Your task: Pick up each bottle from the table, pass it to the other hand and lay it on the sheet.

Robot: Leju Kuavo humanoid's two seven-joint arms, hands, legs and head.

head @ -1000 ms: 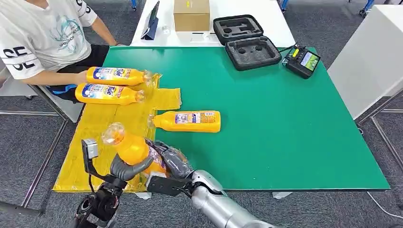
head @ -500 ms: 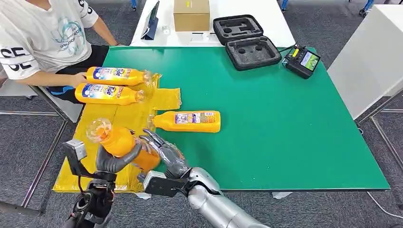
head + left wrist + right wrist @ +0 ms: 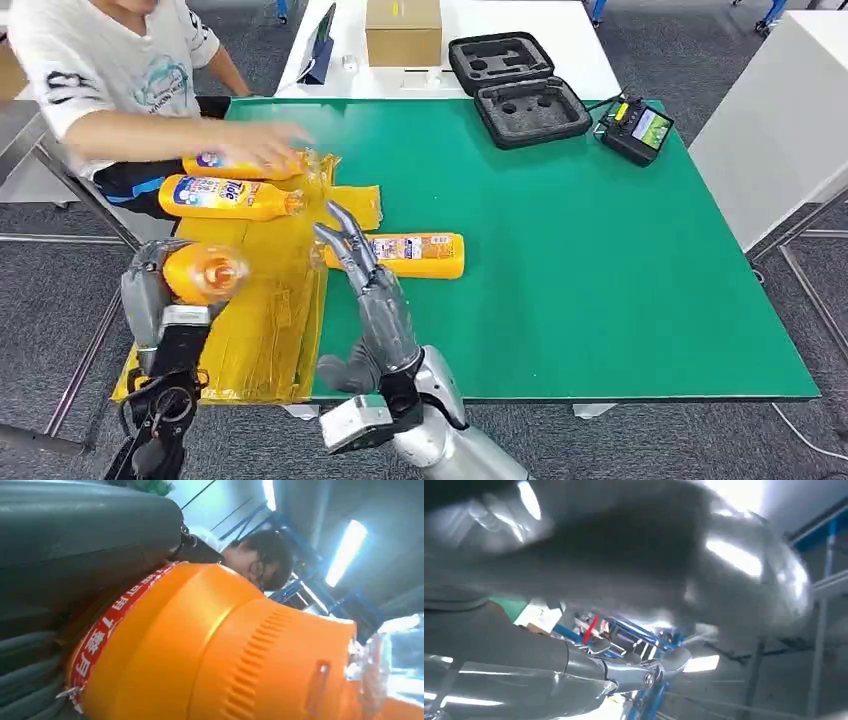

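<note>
Left hand [image 3: 160,300] clamped round held bottle [image 3: 200,272], cap end facing camera, long axis near end-on, over near left part of sheet [image 3: 262,330]. Next move, likely: lay it flat on sheet just below. Smooth orange plastic, ribbed shoulder, red label band in left wrist view [image 3: 210,645].

Right hand [image 3: 368,290] at 3 o'clock of it, empty, fingers apart and extended toward 12.

Table bottle [image 3: 395,254] beyond fingertips, on green mat, axis 9-to-3, neck toward sheet. Right hand nearer.

Sheet crinkled yellow film. At 11 o'clock, 2 bottles [image 3: 225,195] laid flat; person's hand [image 3: 262,147] moving above farther one.
</note>
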